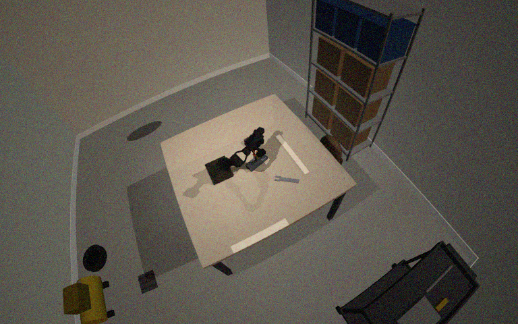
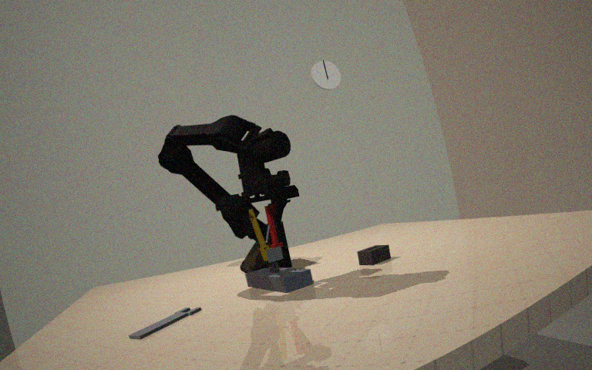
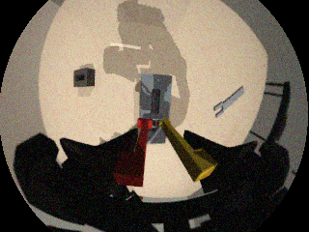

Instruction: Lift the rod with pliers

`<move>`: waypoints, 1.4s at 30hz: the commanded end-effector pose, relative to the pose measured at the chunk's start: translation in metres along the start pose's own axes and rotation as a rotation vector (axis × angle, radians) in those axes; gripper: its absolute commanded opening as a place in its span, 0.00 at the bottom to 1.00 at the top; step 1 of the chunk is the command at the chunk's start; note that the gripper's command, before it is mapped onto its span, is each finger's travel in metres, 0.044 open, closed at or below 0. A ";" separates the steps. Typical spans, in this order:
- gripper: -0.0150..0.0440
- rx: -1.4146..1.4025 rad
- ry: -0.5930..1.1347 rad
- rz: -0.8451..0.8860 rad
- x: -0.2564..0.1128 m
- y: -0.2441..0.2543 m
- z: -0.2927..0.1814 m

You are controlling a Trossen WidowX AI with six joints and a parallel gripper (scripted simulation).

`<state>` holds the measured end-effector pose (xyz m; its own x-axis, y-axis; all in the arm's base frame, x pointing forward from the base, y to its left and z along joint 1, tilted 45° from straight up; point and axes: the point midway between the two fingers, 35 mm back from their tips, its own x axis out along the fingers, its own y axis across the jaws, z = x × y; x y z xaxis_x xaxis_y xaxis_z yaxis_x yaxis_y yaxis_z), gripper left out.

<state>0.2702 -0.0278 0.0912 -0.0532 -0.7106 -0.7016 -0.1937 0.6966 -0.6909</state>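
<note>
Gripper (image 1: 260, 152) (image 2: 267, 222) (image 3: 161, 131): fingers standing well apart, a good part of their travel, and holding the pliers (image 1: 254, 154) (image 2: 274, 253) (image 3: 143, 152) between them by the spread handles, red one side, yellow the other. The handles are forming an open V, so I am judging the lock not yet made.

Pliers are pointing head-down, close to upright, out of the holster (image 2: 371, 257) (image 3: 89, 77), which is sitting well apart on the table. Their head is standing just over the block (image 1: 251, 165) (image 2: 261, 279) (image 3: 146, 82), lower end reaching its top.

Key relation: the channel (image 3: 155, 101) is lying below the fingers, its long axis running up and down the wrist view, while the handles are spreading across that line. The task's rod belongs in this channel; I am not separating it from the dark slot, and jaw depth around it is perhaps partial at best.

Only one arm is working, already above the block. Next move, as I am judging it: centring the jaws over the rod and sinking straight down before squeezing. Any sideways error is risking a jaw landing on the channel wall.
</note>
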 end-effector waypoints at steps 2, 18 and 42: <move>0.79 -0.007 -0.006 -0.005 0.005 0.000 0.000; 0.79 -0.006 -0.006 -0.006 0.021 0.000 0.000; 0.74 -0.006 -0.006 -0.006 0.024 0.002 0.000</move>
<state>0.2676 -0.0441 0.0737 -0.0496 -0.7118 -0.7006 -0.1972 0.6946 -0.6918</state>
